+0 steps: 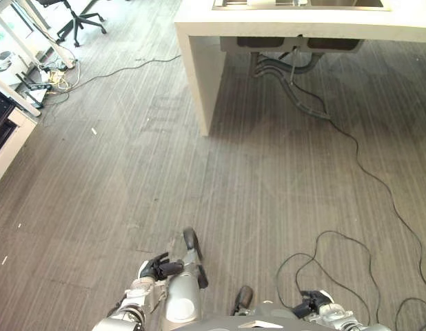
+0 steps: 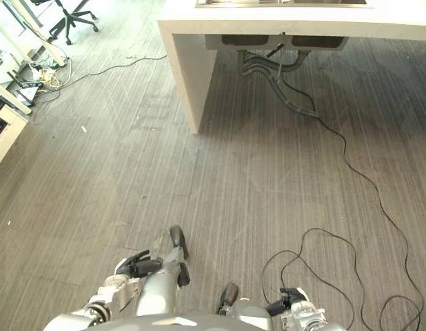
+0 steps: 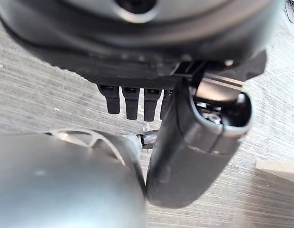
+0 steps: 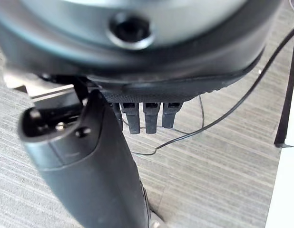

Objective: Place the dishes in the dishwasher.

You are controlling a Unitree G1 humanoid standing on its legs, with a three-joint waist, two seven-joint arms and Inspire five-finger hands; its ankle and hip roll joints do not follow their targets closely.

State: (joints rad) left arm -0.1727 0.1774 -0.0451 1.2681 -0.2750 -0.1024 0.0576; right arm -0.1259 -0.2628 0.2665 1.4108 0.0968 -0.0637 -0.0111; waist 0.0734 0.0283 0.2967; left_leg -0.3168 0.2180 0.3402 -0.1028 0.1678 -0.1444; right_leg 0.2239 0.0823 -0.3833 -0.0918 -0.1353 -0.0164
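Left eye view: the left hand point(image 1: 158, 267) hangs low over the grey wood-look floor point(image 1: 130, 179), fingers loosely relaxed, holding nothing. A pale counter point(image 1: 282, 27) with a sink point(image 1: 299, 3) sits at the far side, hoses under it, and no dishes or dishwasher can be made out. Right eye view: the right hand point(image 2: 285, 302) is down low too. Left wrist view: fingers point(image 3: 130, 102) straight, nothing held. Right wrist view: fingers point(image 4: 149, 116) straight, same deal.
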